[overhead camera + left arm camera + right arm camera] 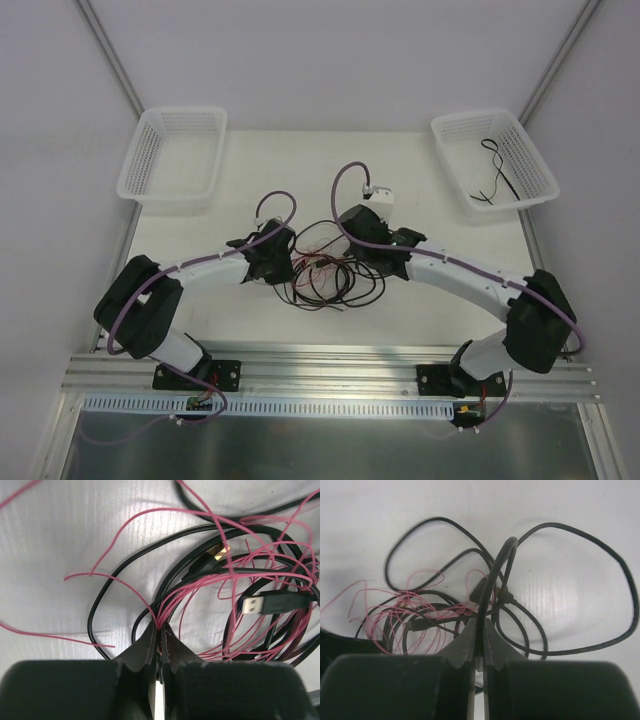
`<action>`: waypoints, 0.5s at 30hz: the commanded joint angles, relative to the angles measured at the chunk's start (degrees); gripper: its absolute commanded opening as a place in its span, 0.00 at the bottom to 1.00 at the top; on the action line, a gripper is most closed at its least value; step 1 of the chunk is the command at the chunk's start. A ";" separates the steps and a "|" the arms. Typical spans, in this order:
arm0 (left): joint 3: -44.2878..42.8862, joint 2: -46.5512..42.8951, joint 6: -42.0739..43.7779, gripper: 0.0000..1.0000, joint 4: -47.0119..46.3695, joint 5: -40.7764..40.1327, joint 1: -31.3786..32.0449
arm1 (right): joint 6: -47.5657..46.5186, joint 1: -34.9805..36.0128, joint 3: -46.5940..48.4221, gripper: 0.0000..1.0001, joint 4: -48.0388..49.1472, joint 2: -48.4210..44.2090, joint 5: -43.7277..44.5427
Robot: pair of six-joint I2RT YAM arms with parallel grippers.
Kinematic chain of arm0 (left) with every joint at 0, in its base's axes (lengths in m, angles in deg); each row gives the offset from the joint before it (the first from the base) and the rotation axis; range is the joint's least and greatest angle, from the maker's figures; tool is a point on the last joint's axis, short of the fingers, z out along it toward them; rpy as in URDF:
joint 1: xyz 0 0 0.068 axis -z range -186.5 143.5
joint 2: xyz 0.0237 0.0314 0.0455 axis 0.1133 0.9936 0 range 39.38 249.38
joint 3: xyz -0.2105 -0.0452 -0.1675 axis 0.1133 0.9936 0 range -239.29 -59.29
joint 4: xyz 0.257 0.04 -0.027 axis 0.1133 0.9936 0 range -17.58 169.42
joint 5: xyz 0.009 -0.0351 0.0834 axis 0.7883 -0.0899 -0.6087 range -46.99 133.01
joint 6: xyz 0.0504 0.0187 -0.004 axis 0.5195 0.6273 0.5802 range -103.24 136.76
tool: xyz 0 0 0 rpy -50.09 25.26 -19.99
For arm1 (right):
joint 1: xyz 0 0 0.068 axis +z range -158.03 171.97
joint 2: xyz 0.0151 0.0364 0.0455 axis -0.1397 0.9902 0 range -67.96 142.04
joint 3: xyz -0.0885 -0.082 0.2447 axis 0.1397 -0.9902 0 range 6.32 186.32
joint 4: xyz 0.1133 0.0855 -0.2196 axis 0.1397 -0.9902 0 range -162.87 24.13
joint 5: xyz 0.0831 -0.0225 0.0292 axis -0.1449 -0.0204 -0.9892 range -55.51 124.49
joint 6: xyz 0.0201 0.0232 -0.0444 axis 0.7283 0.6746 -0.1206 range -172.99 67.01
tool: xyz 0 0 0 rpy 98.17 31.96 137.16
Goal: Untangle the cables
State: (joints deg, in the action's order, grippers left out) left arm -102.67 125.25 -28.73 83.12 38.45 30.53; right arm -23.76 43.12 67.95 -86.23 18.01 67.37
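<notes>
A tangle of black cords and fine pink wires lies on the white table between my two grippers. My left gripper sits at the tangle's left edge; in the left wrist view it is shut on a bunch of pink wires, with a black USB plug and a gold-tipped plug beyond. My right gripper sits at the tangle's upper right; in the right wrist view it is shut on a black cord that arches up over the other loops.
An empty white basket stands at the back left. A second white basket at the back right holds one black cord. Grey walls close in both sides; an aluminium rail runs along the near edge.
</notes>
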 commanded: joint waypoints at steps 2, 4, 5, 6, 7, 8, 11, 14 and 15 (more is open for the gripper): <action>0.75 1.85 -0.47 0.00 0.29 -4.06 -2.31 | -13.03 -0.18 9.72 0.01 -10.55 -11.17 4.38; 1.62 1.59 -0.38 0.00 0.29 -3.97 -3.63 | -16.65 -1.49 12.80 0.01 -13.03 -15.30 2.99; 1.89 0.98 0.05 0.00 0.37 -3.88 -5.12 | -18.41 -2.37 16.04 0.01 -15.47 -16.62 2.19; 2.41 0.71 0.23 0.00 0.38 -3.88 -5.74 | -20.60 -3.94 17.46 0.01 -16.80 -18.98 1.75; 2.59 0.27 0.49 0.00 0.46 -3.97 -6.44 | -22.19 -5.00 19.13 0.01 -17.86 -20.22 -0.08; 2.94 -0.60 0.84 0.00 0.64 -4.06 -8.02 | -23.68 -6.14 21.76 0.01 -19.26 -21.28 -1.67; 3.91 -2.53 1.46 0.00 1.16 -4.06 -11.09 | -27.47 -10.10 25.90 0.01 -21.64 -24.45 -7.38; 4.26 -4.38 2.16 0.00 1.78 -3.88 -13.12 | -28.80 -12.22 29.34 0.01 -23.14 -25.94 -12.40; 4.00 -4.83 2.34 0.00 2.22 -3.53 -13.83 | -30.62 -12.31 28.99 0.01 -23.15 -26.12 -13.62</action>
State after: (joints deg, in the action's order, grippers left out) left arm -99.72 122.38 -28.65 81.52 37.93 18.62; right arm -48.56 31.26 95.73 -105.13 -8.02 60.51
